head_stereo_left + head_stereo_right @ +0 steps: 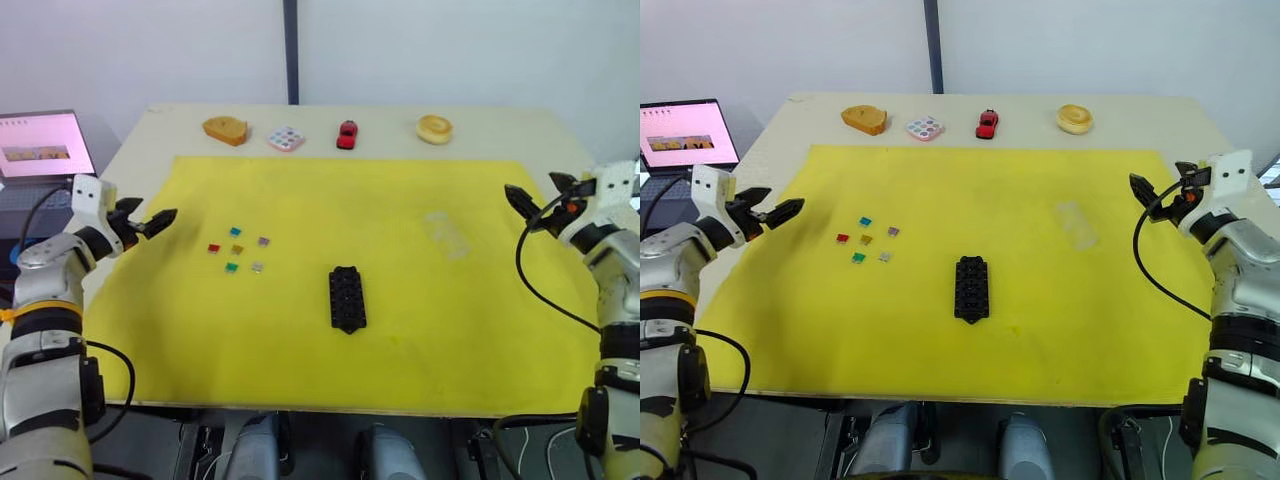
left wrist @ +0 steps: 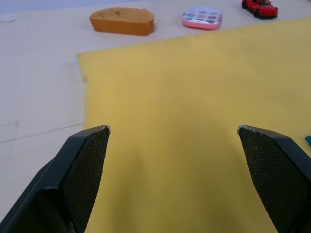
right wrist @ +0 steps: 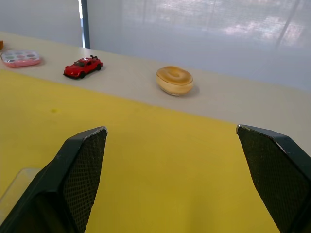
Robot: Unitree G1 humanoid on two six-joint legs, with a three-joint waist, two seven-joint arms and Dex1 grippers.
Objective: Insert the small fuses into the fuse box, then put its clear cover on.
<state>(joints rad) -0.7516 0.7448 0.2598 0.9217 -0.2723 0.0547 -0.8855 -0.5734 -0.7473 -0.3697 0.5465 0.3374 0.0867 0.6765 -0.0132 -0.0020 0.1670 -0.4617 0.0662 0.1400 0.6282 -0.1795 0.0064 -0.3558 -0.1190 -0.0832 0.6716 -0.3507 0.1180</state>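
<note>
Both pincers hover wide open and empty at the mat's edges, left pincer (image 1: 150, 222) nearest the small fuses (image 1: 237, 249), apparently ready to pick; fuse box (image 1: 347, 298) sits mid-mat, clear cover (image 1: 1076, 225) toward the right pincer (image 1: 1158, 194)

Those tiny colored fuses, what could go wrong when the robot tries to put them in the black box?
1. The fuses lie close together on the yellow mat, so the open left gripper might nudge one while picking another.
2. The clear cover is nearly invisible on the mat; the right gripper could miss it.
3. The fuse box lies loose, so pushing may slide it.
</note>
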